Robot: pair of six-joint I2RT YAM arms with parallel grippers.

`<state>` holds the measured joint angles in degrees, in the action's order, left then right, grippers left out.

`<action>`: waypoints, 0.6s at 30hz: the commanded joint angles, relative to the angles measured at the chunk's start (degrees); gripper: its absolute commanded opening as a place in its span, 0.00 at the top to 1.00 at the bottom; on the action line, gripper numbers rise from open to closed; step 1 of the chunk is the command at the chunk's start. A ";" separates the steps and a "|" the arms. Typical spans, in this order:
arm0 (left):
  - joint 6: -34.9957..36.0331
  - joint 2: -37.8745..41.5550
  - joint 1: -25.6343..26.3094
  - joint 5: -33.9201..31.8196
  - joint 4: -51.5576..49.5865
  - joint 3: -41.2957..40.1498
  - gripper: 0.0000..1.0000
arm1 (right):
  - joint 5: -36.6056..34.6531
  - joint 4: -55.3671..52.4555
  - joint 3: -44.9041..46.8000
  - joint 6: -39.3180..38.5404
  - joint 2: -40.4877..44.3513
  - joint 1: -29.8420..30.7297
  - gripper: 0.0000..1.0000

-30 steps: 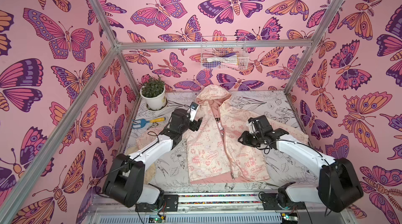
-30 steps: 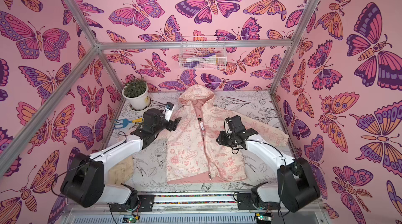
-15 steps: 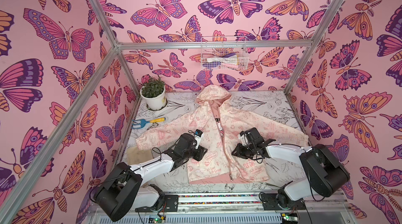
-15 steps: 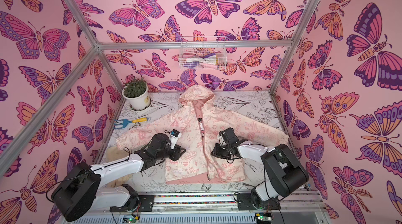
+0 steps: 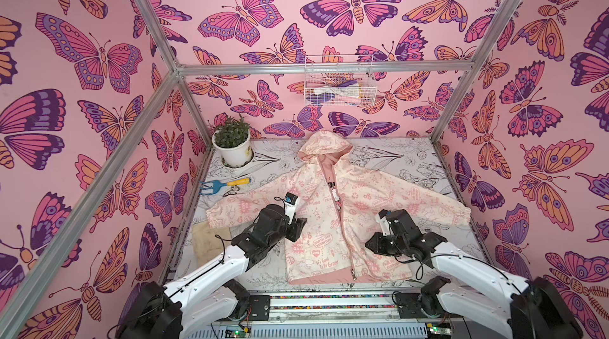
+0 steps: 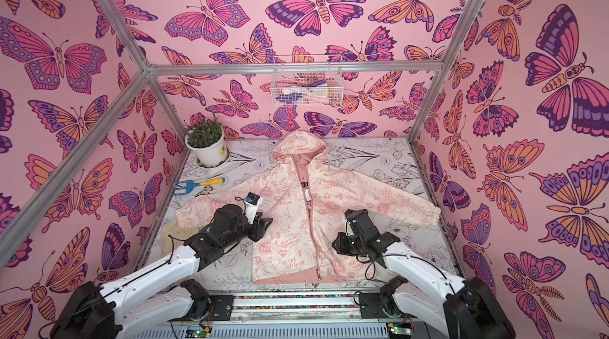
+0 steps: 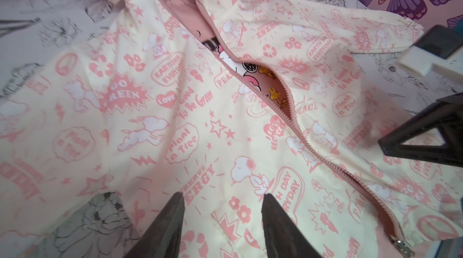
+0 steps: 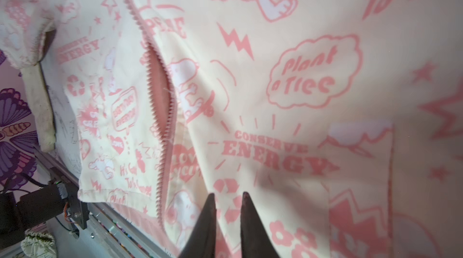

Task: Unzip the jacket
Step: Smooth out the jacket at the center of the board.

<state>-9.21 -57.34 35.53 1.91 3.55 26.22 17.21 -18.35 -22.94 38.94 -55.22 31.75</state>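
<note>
Butterfly walls surround the jacket (image 5: 333,218), unzipped to its hem; both arms have pulled back, left gripper (image 7: 221,221) open, right gripper (image 8: 226,221) nearly closed, empty.

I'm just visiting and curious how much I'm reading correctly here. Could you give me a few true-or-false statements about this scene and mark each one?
1. The cream hooded jacket with pink print lies flat on the table, hood away from the arms. True.
2. Its pink zipper slider sits near the hem. True.
3. The white potted plant stands on the jacket. False: it stands in the far corner, apart.
4. The left gripper has its jaws shut tight. False: they stand apart over the fabric.
</note>
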 commanded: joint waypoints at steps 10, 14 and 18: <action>1.84 -2.42 0.01 -6.03 0.48 0.27 0.32 | -2.76 -9.04 9.45 15.70 7.98 18.73 0.96; 2.50 -0.12 -0.02 -8.49 0.66 -0.58 0.26 | -5.50 -13.59 10.10 19.68 7.35 24.64 0.97; 3.64 2.28 -0.02 -10.34 0.09 -1.39 0.23 | -7.84 -20.62 7.51 18.08 9.08 25.29 0.97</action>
<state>-7.27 -56.71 35.53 -5.72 3.40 26.20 13.04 -26.76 -15.09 55.77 -46.39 56.16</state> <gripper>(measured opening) 0.768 0.042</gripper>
